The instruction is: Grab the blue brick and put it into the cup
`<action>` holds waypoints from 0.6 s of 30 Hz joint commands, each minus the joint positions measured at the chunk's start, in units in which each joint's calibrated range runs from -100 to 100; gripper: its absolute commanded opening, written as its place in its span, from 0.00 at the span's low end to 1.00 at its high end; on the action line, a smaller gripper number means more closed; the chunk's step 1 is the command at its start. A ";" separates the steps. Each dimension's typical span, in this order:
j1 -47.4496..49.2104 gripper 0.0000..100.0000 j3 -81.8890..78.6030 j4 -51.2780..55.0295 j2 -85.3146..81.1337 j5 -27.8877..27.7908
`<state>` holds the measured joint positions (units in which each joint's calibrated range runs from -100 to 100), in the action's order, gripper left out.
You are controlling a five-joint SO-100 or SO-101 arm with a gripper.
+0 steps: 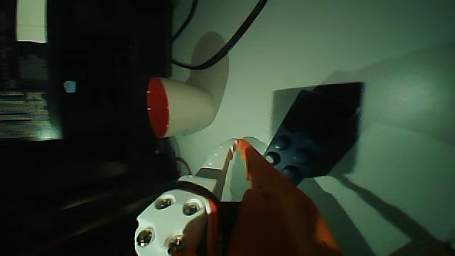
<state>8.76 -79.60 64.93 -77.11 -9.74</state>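
Wrist view, gripper [238, 146] fingers pressed together beside blue brick [313, 135], cup [181, 107] nearby

The bench [398, 64] is a pale, smooth surface filling the area above and to the right of the claw [238, 153] in the wrist view, dimly lit, with hard shadows falling across it. A black cable [213, 60] curves over it above the claw. To the claw's left lies a dark area holding a faintly glowing screen [25, 78].
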 commanded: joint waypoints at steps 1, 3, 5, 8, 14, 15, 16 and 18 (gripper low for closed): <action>-4.76 0.00 30.34 10.78 39.36 -3.79; -7.15 0.00 39.22 17.12 44.86 -5.06; -10.28 0.00 41.58 21.18 44.52 -6.43; -12.42 0.21 41.67 27.35 47.10 -7.79; -13.90 0.35 42.31 27.60 50.28 -8.43; -14.23 0.37 42.31 27.52 50.62 -8.38; -14.48 0.38 42.21 27.52 50.71 -8.43; -14.81 0.40 41.31 27.11 50.54 -8.48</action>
<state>-5.80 -39.87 92.12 -26.64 -17.90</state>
